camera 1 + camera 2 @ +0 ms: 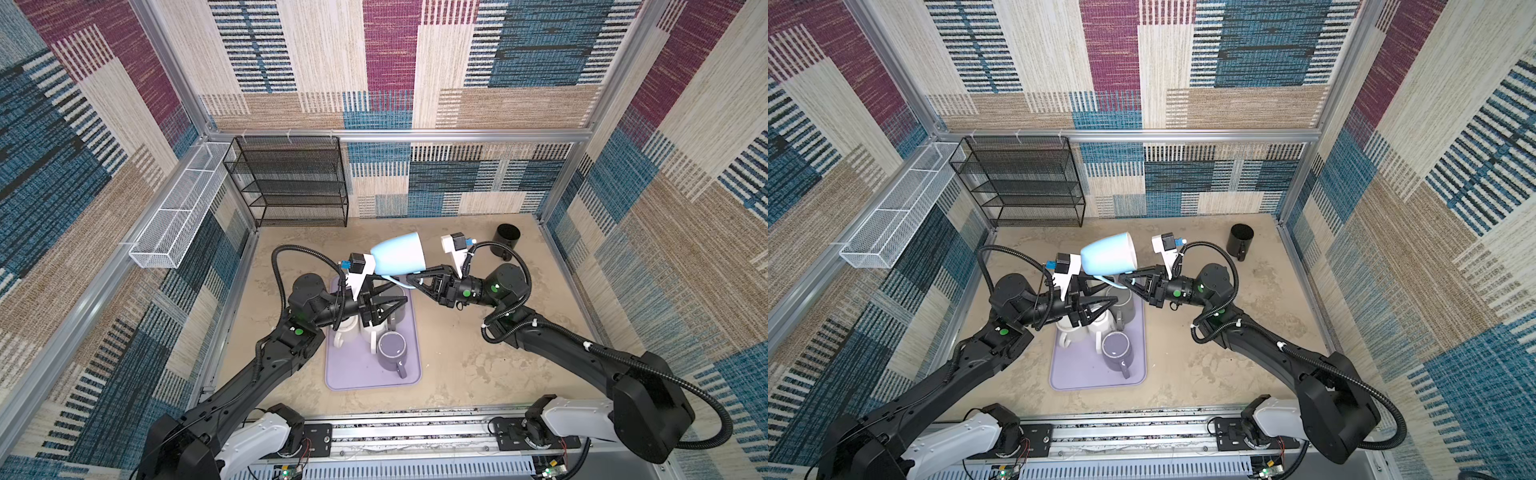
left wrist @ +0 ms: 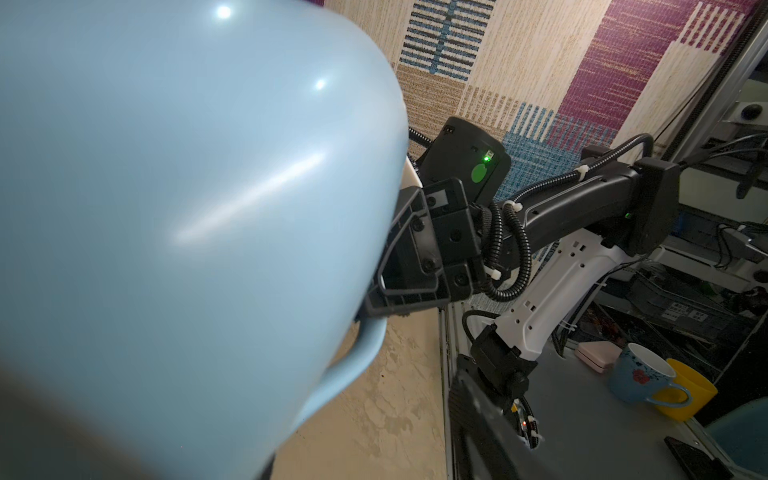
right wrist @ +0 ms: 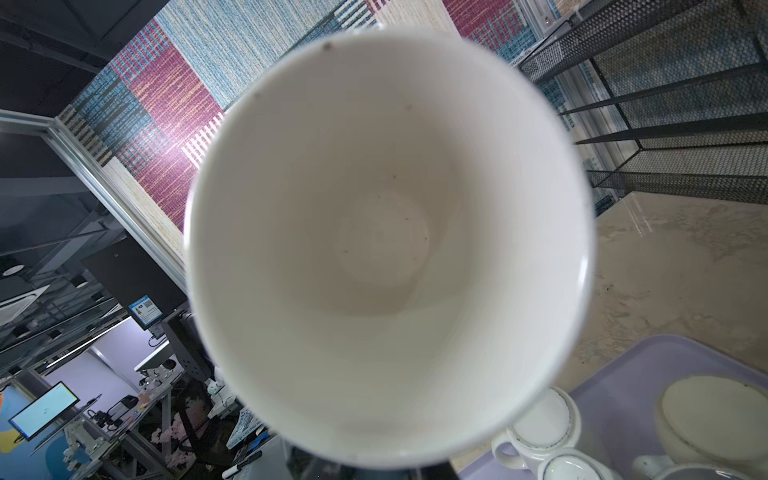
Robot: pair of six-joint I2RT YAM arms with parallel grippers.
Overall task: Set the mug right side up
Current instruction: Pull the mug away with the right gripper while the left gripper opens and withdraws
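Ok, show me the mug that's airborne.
The light blue mug, gripped by its handle in the right gripper; the purple mug and white mugs sit on the tray, the black mug on the table.

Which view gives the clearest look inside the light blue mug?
The right wrist view: it looks straight into the light blue mug, down to its white bottom. Both top views show mostly its blue outside, tipped sideways in the air; the left wrist view shows its outer wall and handle.
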